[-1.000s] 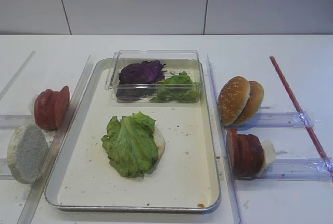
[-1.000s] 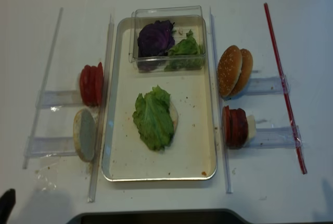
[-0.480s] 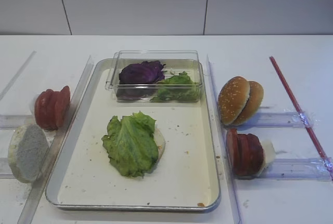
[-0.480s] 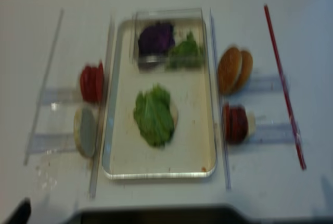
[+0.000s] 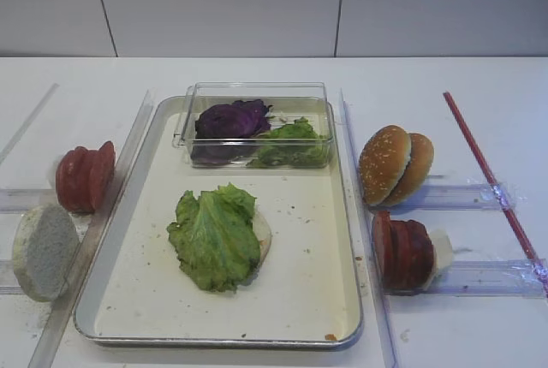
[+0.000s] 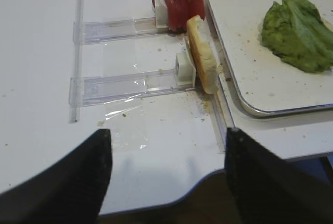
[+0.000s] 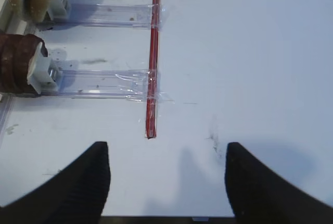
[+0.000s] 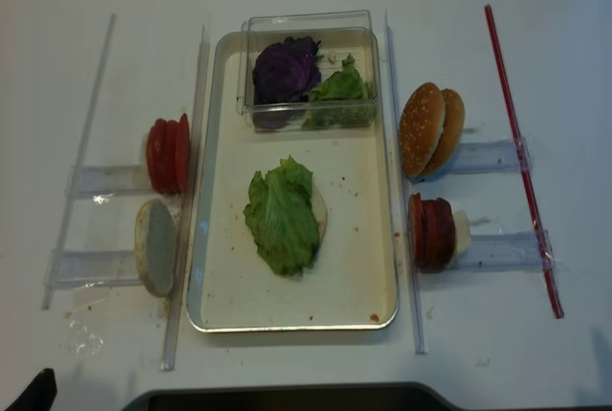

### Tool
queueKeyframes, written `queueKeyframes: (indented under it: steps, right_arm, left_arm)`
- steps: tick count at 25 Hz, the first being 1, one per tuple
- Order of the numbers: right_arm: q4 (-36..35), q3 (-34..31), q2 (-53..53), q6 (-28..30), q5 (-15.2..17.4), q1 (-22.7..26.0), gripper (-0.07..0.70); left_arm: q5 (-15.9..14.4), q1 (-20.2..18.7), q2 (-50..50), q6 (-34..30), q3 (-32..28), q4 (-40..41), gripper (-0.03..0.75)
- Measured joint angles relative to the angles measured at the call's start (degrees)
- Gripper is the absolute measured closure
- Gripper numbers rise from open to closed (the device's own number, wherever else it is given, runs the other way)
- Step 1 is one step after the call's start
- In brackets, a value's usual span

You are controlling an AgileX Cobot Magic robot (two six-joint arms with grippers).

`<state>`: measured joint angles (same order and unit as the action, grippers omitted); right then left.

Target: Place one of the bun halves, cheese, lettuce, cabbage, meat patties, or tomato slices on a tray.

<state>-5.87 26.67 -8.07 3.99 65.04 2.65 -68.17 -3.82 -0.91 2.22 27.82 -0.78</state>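
Two grippers hang back at the near edge of the table, both with their jaws standing apart and nothing between them. The right gripper (image 7: 166, 182) shows its dark fingers at the bottom of its wrist view, over bare white table just below the end of the red strip (image 7: 152, 73). The left gripper (image 6: 166, 177) sits likewise at the bottom of its own view, short of the clear rack (image 6: 130, 83) that props up a bun half (image 6: 203, 54).

Little has changed over the last second. The food lies where it lay: the lettuce leaf (image 5: 214, 235) rests in the middle of the tray (image 5: 342, 299), over a pale bun half (image 5: 262, 233) that peeks out at its right edge. Only a dark tip in the lower left corner of the overhead view has shifted a touch, which I take to be the left arm stirring; the overhead view, smeared half a second back, is sharp again.

To my eye, one layer is down and the next pick has not begun. Candidates wait on both sides: tomato slices (image 5: 84, 178) at centre left, sesame bun halves (image 5: 394, 165) at centre right, meat patties (image 5: 401, 251) lower right, and purple cabbage (image 5: 231, 120) in the clear box (image 5: 184, 124) at the tray's far end.
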Motion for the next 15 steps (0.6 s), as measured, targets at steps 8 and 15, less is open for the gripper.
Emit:
queueKeyframes:
  steps: [8, 15]
  right_arm:
    - [0.0, 0.0, 0.0, 0.0, 0.0, 0.0, 0.139]
    - [-0.1, 0.0, 0.0, 0.0, 0.0, 0.0, 0.139]
  left_arm:
    - [0.0, 0.0, 0.0, 0.2, 0.0, 0.1, 0.287]
    - [0.1, 0.0, 0.0, 0.2, 0.0, 0.1, 0.287]
